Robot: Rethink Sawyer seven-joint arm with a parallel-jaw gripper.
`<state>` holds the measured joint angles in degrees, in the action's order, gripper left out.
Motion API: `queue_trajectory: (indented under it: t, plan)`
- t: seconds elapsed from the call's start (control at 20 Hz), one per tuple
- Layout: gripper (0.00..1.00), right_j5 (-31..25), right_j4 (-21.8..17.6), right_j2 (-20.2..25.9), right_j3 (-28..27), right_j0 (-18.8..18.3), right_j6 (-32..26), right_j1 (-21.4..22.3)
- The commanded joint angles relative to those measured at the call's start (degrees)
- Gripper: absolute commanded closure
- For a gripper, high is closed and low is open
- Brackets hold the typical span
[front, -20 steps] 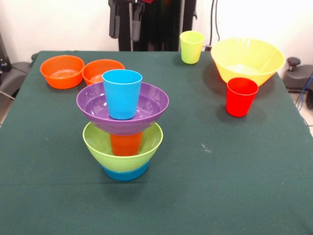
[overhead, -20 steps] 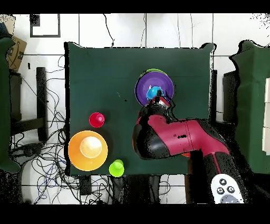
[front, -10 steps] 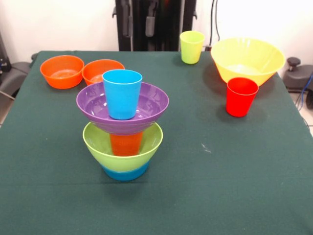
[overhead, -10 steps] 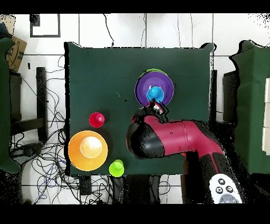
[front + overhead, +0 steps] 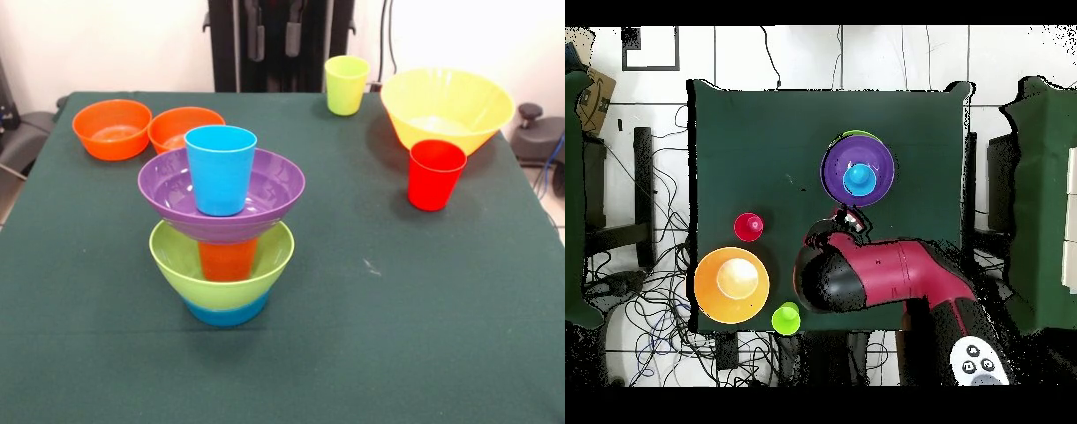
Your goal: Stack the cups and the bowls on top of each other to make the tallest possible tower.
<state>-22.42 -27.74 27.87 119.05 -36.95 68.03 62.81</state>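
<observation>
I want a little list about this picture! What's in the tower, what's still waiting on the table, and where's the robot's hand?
tower, bottom to top: small blue bowl, lime green bowl, orange cup, purple bowl, light blue cup
waiting, one side: two orange bowls, touching
waiting, other side: yellow bowl, red cup, yellow-green cup
end effector: beside the tower, off it; open

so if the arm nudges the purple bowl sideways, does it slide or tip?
Likely tips. The purple bowl seems to rest only on the orange cup, a support much narrower than its wide rim. The blue cup standing inside raises the weight, so it would probably topple too. Smooth plastic on plastic looks slippery, so some sliding first is possible.
</observation>
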Motion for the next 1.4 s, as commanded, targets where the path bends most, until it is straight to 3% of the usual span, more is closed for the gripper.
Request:
queue_trajectory:
  t: [0.05, 0.45, 0.85, 1.4]
  plan:
    - [0.00, -6.2, 0.8, 1.0, 4.4, 2.7, 3.8, -1.6]
    - [0.00, -5.7, 2.8, 1.1, 6.0, 3.2, 5.3, -3.7]
    - [0.00, -5.5, -1.4, -4.0, 2.1, 7.3, 7.4, -8.9]
    - [0.00, -0.8, 3.1, -4.6, 3.8, 9.7, 10.6, -15.1]
